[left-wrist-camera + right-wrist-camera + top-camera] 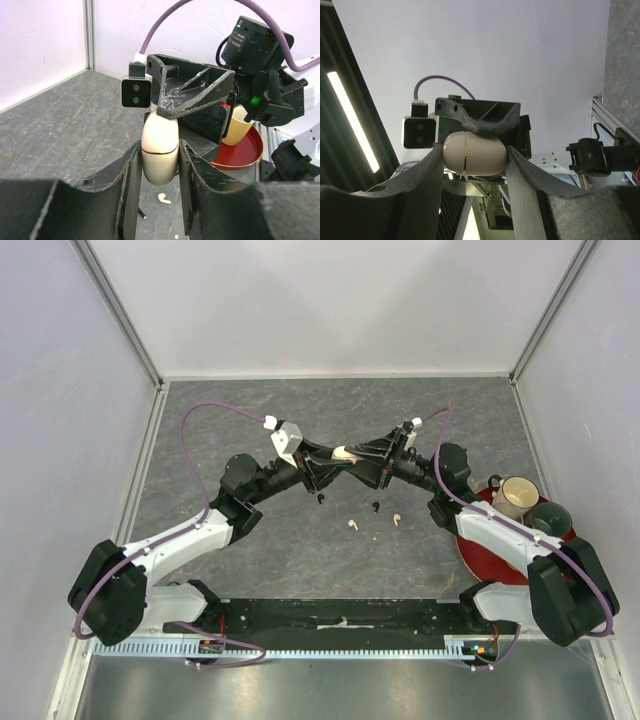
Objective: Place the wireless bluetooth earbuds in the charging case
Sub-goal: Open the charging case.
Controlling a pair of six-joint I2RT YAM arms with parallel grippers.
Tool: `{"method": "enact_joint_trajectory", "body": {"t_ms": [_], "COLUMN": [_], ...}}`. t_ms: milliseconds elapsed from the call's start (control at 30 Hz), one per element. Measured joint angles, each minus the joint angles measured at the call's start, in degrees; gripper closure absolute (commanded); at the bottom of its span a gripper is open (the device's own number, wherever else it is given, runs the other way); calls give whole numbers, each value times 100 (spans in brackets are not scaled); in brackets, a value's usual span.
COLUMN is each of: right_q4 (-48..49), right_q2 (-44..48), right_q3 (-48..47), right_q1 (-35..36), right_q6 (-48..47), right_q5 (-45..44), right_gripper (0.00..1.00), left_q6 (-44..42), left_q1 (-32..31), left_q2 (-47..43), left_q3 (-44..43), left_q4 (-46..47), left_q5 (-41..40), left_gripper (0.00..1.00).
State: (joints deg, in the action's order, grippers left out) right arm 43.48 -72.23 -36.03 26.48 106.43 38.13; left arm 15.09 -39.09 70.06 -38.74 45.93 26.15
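you have the case [343,452] up in the air over the middle of the tabletop [250,420], caught between both arms. your right fingers [427,172] pinch it by its two rounded ends. your left fingers [131,185] close on its sides from the other direction. its seam is shut, so nothing can go in yet.

the black earbuds [320,498] and white earbuds [352,525] lie loose on the tabletop, below the case and a little nearer to you, well apart from one another.

watch these from here:
- the shell looks smooth and rounded. if one pair of fingers lets go unevenly, or the arms drift apart, the case could squirt out and drop.
- a drop would likely land among the earbuds and scatter them.
- the right grip seems to press lid and base together, so prying at the lid under that grip would probably fight itself.
- with both pairs of fingers crowded on one small thing, a small twist may knock finger against finger.
- the earbuds are far smaller than a finger, so a pick could easily flick one away.
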Motion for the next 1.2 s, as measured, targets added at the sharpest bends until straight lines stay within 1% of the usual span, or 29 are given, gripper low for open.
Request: {"method": "enact_joint_trajectory", "body": {"t_ms": [200,333,467,800,867,1000,1033,1067,1100,1133,1167,1200], "right_q4": [227,317,350,387,387,363,358,356,352,341,337,313], "right_q2": [-63,-96,-96,-96,-96,-96,-96,-96,-96,-96,-94,-94], "right_q3": [0,0,0,0,0,0,0,0,0,0,0,0], "right_q1": [74,74,74,81,81,79,79,79,79,79,79,79], "right_q6": [85,175,208,236,223,190,184,179,177,177,175,160], "right_q5": [81,81,81,76,68,52,55,55,52,50,48,46], "right_gripper": [78,78,78,77,77,76,75,75,75,75,75,75], "left_q6": [98,151,190,264,269,319,330,330,334,337,339,348], "left_q1": [-66,-66,-74,-74,-76,-81,-81,-81,-81,-81,-81,-81], "left_q2": [142,146,149,157,157,162,166,168,168,173,177,179], "left_q3": [0,2,2,2,2,2,2,2,2,2,2,2], "left_q4": [72,133,181,262,262,264,264,264,264,264,264,262], "left_q5": [0,-13,-17,-46,-52,-52,-55,-55,-55,-55,-55,-55], "left_gripper": [57,61,58,58,67,72,81,85,86,85,80,73]}}
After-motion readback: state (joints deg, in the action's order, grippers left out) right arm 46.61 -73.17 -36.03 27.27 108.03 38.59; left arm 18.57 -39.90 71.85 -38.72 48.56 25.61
